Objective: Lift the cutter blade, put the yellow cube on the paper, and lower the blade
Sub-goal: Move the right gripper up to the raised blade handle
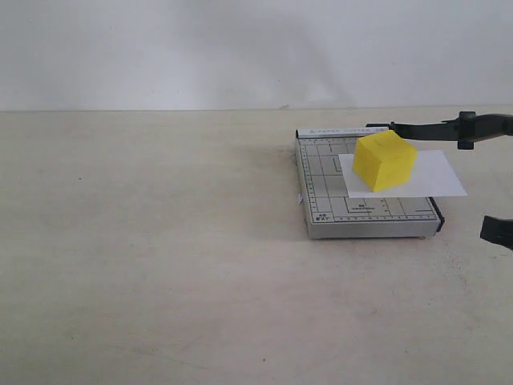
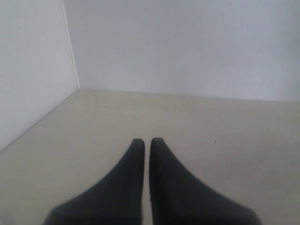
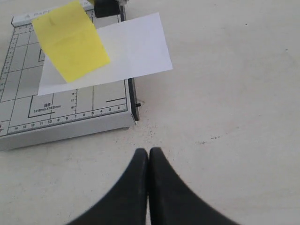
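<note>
Sitting on the paper (image 1: 437,180): yellow cube (image 1: 385,160), toward the sheet's 9 o'clock side.
Cutter base (image 1: 329,200): grey, gridded, at 3 o'clock on the counter (image 1: 160,257).
Cutter blade (image 1: 433,128): raised, at 1 o'clock from the cube.
Left pincer (image 2: 146,143): clenched, empty.
Right pincer (image 3: 148,154): clenched, empty, near the base.
</note>
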